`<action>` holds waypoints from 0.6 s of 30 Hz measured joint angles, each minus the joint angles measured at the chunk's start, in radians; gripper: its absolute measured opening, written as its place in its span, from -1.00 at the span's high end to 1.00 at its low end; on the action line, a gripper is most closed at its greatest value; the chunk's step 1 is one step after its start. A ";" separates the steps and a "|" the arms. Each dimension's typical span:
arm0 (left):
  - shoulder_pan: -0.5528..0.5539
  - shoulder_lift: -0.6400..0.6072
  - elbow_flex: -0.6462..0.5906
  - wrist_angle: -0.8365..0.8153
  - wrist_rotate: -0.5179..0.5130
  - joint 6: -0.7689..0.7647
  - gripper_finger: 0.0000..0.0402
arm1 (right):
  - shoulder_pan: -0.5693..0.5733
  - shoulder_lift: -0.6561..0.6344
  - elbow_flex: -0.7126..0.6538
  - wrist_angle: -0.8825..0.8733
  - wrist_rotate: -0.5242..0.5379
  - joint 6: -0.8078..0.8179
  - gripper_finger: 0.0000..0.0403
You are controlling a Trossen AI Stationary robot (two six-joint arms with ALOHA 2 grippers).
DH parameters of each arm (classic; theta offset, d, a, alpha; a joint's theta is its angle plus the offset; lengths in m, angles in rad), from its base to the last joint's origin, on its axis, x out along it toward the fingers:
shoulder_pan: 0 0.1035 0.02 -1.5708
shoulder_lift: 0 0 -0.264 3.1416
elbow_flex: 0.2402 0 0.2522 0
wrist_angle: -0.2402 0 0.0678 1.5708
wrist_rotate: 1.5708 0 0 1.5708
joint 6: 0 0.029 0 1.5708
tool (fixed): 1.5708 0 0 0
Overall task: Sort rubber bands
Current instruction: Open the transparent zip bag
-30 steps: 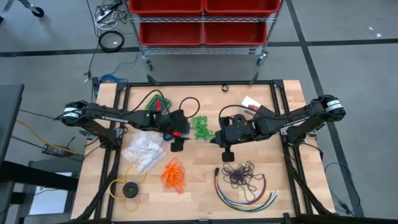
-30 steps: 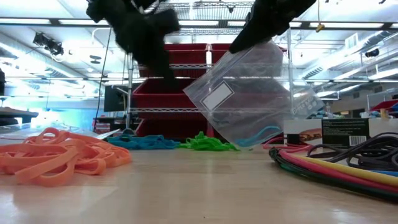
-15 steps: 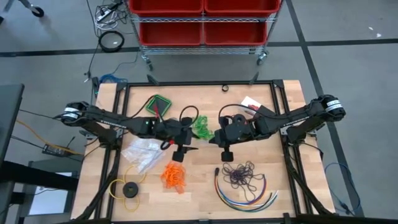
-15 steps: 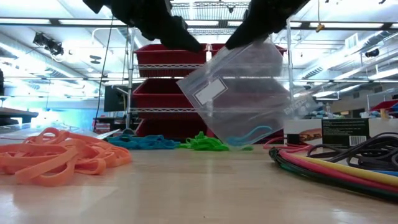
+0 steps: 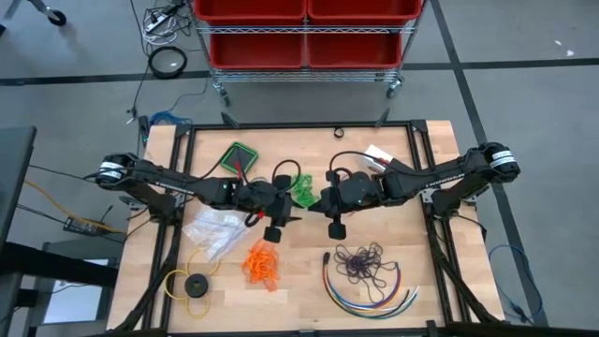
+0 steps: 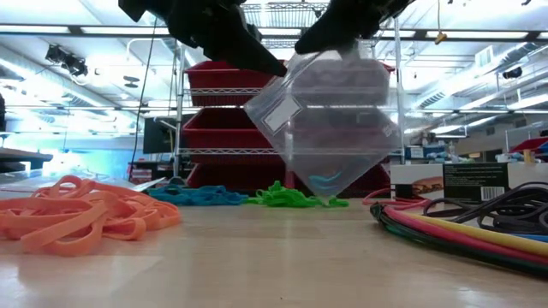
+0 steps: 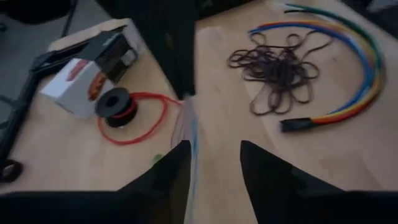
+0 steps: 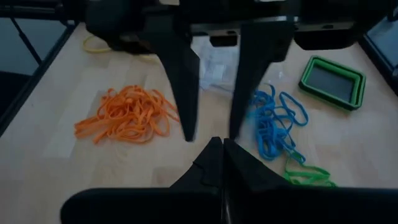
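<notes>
A clear zip bag (image 6: 330,128) with a blue band (image 6: 325,181) in it hangs over the table's middle. My right gripper (image 8: 222,152) is shut on the bag's top. My left gripper (image 7: 214,168) stands open, and the bag's thin edge (image 7: 190,134) runs between its fingers. On the table lie rubber bands in bunches: orange (image 5: 262,262), green (image 5: 301,190), blue (image 8: 273,121) and dark purple (image 5: 363,262). My right gripper pinches the bag's top edge (image 6: 342,53) between its two shut fingers, slanting down from the table's right side. The bag hangs tilted below them, clear of the table. My left gripper has a finger (image 7: 168,171) on each side of the bag's edge; whether they touch it I cannot tell.
A pile of clear bags (image 5: 217,227) lies under the left arm. Also on the table are a green tray (image 5: 236,155), a yellow ring with a black disc (image 5: 192,284), curved coloured cables (image 5: 370,290) and a white box (image 5: 379,154). A cart of red bins (image 5: 304,28) stands beyond the far edge.
My left gripper has gone toward the table's right edge, up to the hanging bag's top corner. The bag has swung and turned in the right gripper's hold, its labelled corner rising and its bottom swinging left.
</notes>
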 joint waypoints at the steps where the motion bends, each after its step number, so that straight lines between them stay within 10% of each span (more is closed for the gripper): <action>1: 0.000 0.000 0.000 0.000 -0.012 0.000 0.27 | 0.000 0.000 0.000 0.006 -0.002 -0.002 1.00; 18: -0.007 -0.002 0.019 0.004 -0.091 0.023 0.27 | 0.000 0.000 0.000 0.001 -0.017 0.001 1.00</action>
